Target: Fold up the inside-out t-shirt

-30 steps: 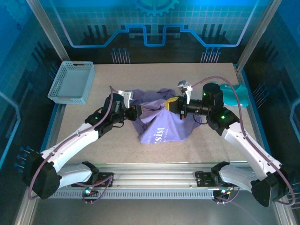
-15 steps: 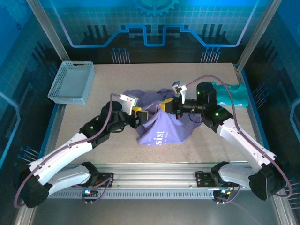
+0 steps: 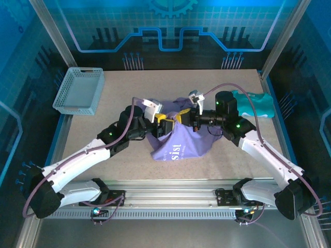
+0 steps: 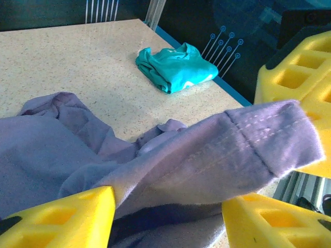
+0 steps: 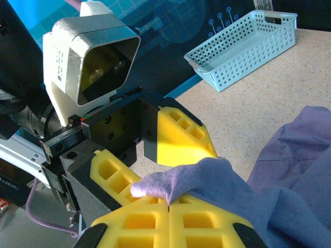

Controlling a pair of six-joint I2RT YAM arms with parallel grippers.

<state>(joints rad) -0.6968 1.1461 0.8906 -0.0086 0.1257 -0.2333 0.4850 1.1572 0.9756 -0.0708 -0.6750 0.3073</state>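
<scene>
Mid-table, we note right gripper pinching the purple t-shirt hem, left gripper wide around it.

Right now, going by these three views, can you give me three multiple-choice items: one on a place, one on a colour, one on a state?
1. Where on the table is the mesh basket? A near right corner; B far left edge; C the middle.
2. What colour is the small garment by the table's right edge? A teal; B red; C white.
3. How are the right arm's fingers? A wide open; B shut on nothing; C shut on the purple t-shirt.

B: the top view shows it far left. A: it looks teal in the left wrist view too. C: the right wrist view shows cloth pinched between them.
</scene>
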